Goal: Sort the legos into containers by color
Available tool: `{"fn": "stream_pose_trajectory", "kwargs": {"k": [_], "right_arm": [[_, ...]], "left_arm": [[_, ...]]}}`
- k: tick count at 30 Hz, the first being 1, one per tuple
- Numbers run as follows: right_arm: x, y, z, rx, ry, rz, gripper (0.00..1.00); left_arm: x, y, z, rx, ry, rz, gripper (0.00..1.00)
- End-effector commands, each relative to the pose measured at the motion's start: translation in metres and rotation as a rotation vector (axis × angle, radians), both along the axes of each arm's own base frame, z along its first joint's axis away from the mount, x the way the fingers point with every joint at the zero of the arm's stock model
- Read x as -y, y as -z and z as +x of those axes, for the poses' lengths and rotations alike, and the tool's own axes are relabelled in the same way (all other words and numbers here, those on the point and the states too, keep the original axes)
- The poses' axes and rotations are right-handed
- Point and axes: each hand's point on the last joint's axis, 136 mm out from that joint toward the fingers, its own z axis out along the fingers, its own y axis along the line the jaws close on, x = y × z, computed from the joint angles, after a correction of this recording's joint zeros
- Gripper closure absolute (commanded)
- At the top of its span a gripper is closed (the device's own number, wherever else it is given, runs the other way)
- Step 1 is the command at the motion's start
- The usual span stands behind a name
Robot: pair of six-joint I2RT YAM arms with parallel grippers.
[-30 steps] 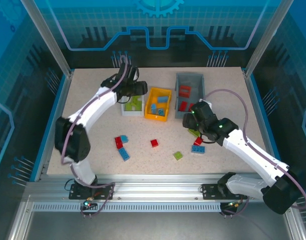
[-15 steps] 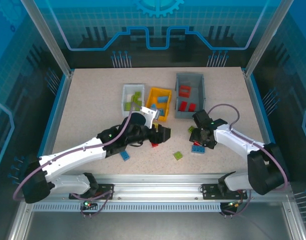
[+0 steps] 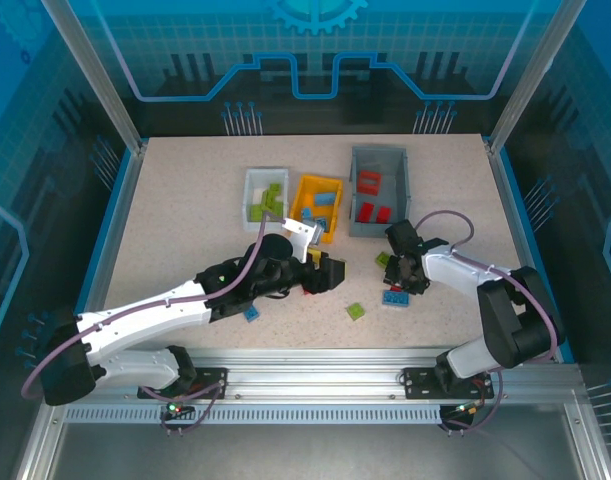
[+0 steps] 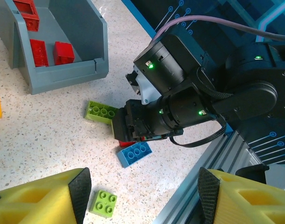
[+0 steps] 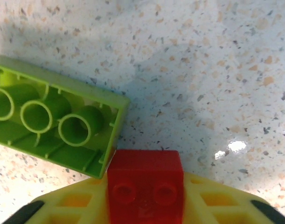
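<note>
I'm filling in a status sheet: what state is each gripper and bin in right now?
Left gripper: open, empty.
Right gripper: shut on red brick, down at the table.
Grey bin: open-topped, holding red bricks.
Yellow bin: open-topped, holding blue bricks.
White bin: open-topped, holding green bricks.

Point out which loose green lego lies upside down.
The long green lego near the grey bin: its hollow, tubed underside faces up. The small square green lego shows its studs.
</note>
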Motion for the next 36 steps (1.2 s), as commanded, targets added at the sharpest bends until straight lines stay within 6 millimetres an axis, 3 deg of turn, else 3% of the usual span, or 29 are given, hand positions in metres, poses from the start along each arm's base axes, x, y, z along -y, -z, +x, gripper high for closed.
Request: {"fn": "stream_pose_trajectory", "kwargs": {"k": [1, 6, 9, 11, 15, 20, 25, 31, 34, 36], "right_arm": [[0.008, -0.009, 0.002, 0.046, 0.009, -0.039, 0.69], [0.003, -0.059, 0.009, 0.180, -0.066, -0.111, 0.70], [-0.004, -0.094, 0.023, 0.265, -0.109, -0.115, 0.69], [-0.013, -0.117, 0.043, 0.324, -0.147, -0.103, 0.69], [-0.032, -0.138, 0.094, 0.361, -0.198, -0.073, 0.69], [-0.039, -0.126, 0.163, 0.311, -0.179, -0.066, 0.70], [-0.028, -0.113, 0.212, 0.271, -0.135, -0.162, 0.70], [-0.006, -0.093, 0.245, 0.189, -0.067, -0.320, 0.67], [0.004, -0.085, 0.252, 0.150, -0.034, -0.382, 0.60], [0.000, -0.086, 0.258, 0.159, -0.050, -0.377, 0.52]], "left_arm": [[-0.001, -0.019, 0.002, 0.046, -0.020, -0.033, 0.35], [-0.008, -0.027, 0.004, 0.063, -0.043, -0.019, 0.35], [-0.013, -0.030, 0.005, 0.071, -0.065, -0.006, 0.35], [-0.018, -0.033, 0.007, 0.080, -0.088, -0.004, 0.35], [-0.027, -0.040, 0.015, 0.102, -0.152, 0.024, 0.35], [-0.029, -0.056, 0.028, 0.152, -0.203, 0.037, 0.35], [-0.015, -0.065, 0.035, 0.171, -0.190, 0.048, 0.35], [-0.009, -0.064, 0.036, 0.166, -0.172, 0.043, 0.35], [-0.010, -0.063, 0.035, 0.159, -0.169, 0.040, 0.35], [-0.011, -0.061, 0.034, 0.155, -0.167, 0.045, 0.35]]}}
